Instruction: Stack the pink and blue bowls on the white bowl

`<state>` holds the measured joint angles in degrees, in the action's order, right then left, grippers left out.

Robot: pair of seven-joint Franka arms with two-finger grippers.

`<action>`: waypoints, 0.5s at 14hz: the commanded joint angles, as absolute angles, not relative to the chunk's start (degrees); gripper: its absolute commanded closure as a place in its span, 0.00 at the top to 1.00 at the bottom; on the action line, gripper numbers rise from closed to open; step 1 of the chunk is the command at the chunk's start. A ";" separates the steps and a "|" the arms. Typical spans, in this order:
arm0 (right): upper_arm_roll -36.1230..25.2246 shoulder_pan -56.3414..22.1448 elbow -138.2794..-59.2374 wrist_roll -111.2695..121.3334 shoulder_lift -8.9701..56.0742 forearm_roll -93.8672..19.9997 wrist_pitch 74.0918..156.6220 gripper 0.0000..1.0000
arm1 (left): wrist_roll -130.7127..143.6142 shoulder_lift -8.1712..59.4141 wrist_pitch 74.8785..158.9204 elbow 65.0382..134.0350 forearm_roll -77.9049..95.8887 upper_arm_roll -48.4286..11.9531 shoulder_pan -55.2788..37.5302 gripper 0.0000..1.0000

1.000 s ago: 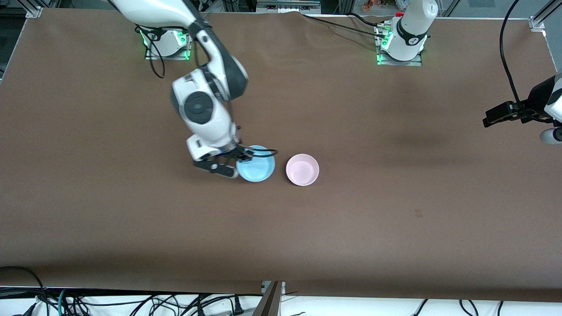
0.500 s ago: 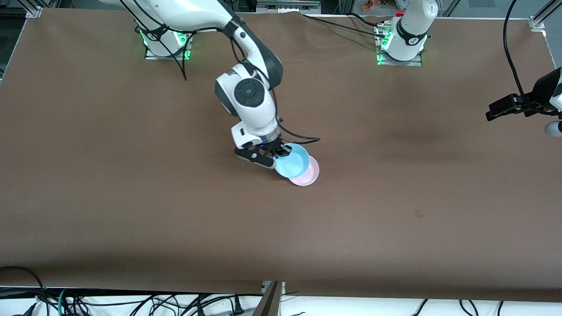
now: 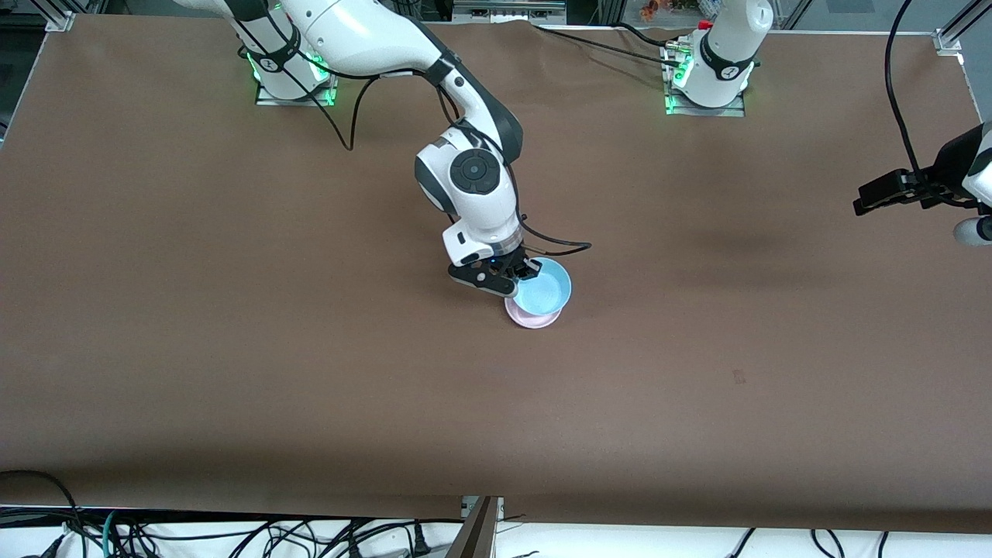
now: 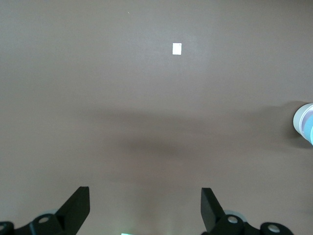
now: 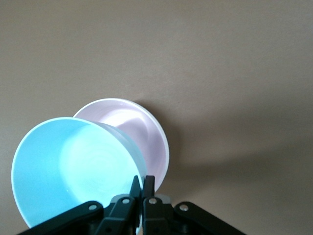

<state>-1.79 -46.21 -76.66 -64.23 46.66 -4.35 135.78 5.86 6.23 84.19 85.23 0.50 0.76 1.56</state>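
Front view: sitting high across the table (image 3: 232, 387), facing both arm bases, taking in the whole top. Right wrist view: looking down close past its own fingers (image 5: 147, 188), sharing the blue bowl (image 3: 546, 285) over the pink bowl (image 3: 535, 318). Left wrist view: looking down from higher at mostly bare cloth, with the bowls at its right edge.

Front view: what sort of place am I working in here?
Likely a robotics lab bench: a table with a plain brown cover, two arm bases bolted down with green lights, and loose cables along the table's edge.
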 commanded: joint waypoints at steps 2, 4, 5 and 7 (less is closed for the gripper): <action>-2.55 -47.11 -74.62 -65.65 49.12 -3.43 137.72 0.00 | 4.48 6.42 84.11 84.81 0.09 0.70 1.76 1.00; -2.64 -47.11 -74.62 -65.57 49.74 -3.43 137.90 0.00 | 4.48 6.42 84.11 84.81 0.09 0.70 1.85 1.00; -2.64 -47.11 -74.62 -65.57 49.83 -3.43 137.90 0.00 | 4.48 6.42 84.11 84.81 0.09 0.70 1.85 1.00; -2.64 -47.11 -74.62 -65.48 50.10 -3.43 138.25 0.00 | 4.48 6.50 84.11 84.81 0.09 0.70 1.85 1.00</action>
<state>-2.03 -46.41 -76.48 -64.26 48.90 -4.32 137.97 5.82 6.35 84.20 85.23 0.50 0.78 1.58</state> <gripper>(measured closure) 0.969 0.000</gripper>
